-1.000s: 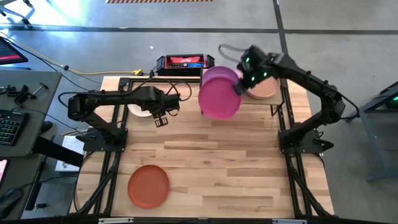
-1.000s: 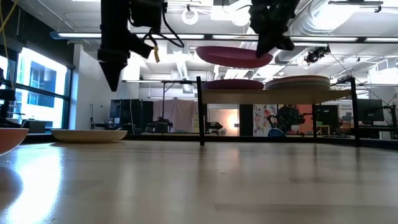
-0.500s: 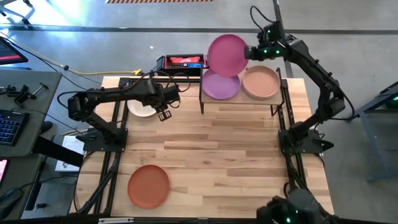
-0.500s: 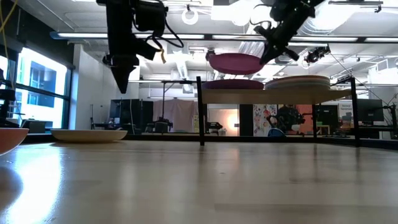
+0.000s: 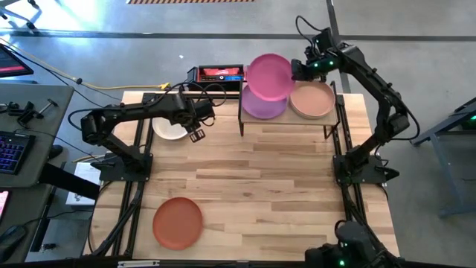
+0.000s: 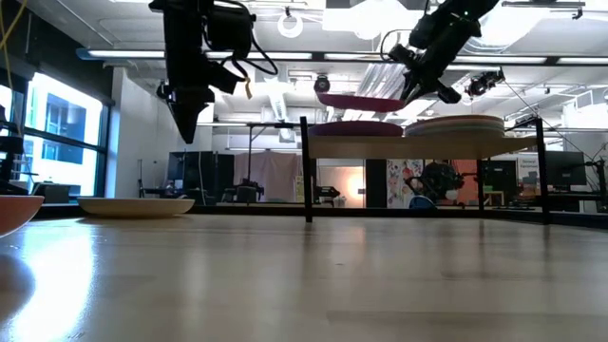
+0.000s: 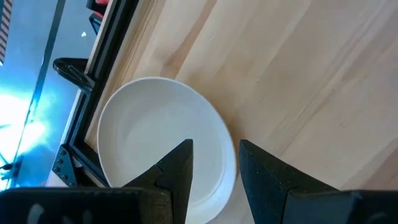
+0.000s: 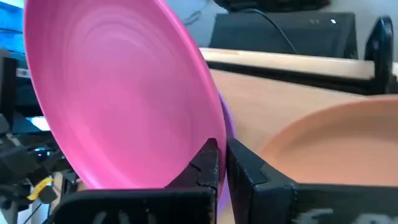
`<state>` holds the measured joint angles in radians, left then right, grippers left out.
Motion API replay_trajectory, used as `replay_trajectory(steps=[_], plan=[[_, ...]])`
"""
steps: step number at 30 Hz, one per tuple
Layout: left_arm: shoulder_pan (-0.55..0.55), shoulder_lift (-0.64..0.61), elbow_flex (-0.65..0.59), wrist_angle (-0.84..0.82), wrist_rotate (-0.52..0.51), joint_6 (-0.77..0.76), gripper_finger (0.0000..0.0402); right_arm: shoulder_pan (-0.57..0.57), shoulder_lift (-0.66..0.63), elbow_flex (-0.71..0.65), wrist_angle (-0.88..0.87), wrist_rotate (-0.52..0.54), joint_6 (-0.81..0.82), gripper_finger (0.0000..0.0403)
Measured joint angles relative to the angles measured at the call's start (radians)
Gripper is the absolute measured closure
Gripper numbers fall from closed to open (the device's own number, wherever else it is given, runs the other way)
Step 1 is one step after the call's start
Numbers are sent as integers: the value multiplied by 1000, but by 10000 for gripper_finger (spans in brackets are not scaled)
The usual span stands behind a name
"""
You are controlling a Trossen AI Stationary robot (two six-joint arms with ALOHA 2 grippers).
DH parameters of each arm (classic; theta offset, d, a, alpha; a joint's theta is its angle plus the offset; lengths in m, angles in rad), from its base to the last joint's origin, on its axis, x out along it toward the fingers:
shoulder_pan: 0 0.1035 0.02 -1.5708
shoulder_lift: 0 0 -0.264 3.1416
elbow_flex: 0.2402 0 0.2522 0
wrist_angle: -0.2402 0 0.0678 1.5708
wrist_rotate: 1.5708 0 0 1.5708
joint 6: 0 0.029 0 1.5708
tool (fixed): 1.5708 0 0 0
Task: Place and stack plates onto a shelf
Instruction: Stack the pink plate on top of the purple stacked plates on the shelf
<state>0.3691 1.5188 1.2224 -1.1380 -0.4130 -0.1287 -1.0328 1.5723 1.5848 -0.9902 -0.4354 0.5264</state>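
Right gripper [image 5: 295, 69] clamped on magenta plate [image 5: 269, 76], over purple plate [image 5: 262, 106] on shelf [image 5: 327, 123] at 12 o'clock. Tan stack [image 5: 312, 100] shelved. Cream plate [image 5: 170, 130] under left gripper [image 5: 196, 134], jaws apart; orange plate [image 5: 177, 222] at 7 o'clock, both left.

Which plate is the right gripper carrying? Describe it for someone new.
Find the small shelf at the table's far edge. The magenta plate hangs in the air over the shelf's left half, pinched at its rim by the right gripper. It alone is airborne, above the purple plate.
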Motion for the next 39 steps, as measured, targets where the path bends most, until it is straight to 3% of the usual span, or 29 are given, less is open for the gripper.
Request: replay_trajectory(steps=[16,23,39], plan=[[0,0,0,41,35,1,282,111,0,0,-54,113,46,403],[0,0,0,41,55,2,282,147,0,-13,-65,115,61,403],[0,0,0,41,56,2,282,185,0,-25,-59,214,85,403]])
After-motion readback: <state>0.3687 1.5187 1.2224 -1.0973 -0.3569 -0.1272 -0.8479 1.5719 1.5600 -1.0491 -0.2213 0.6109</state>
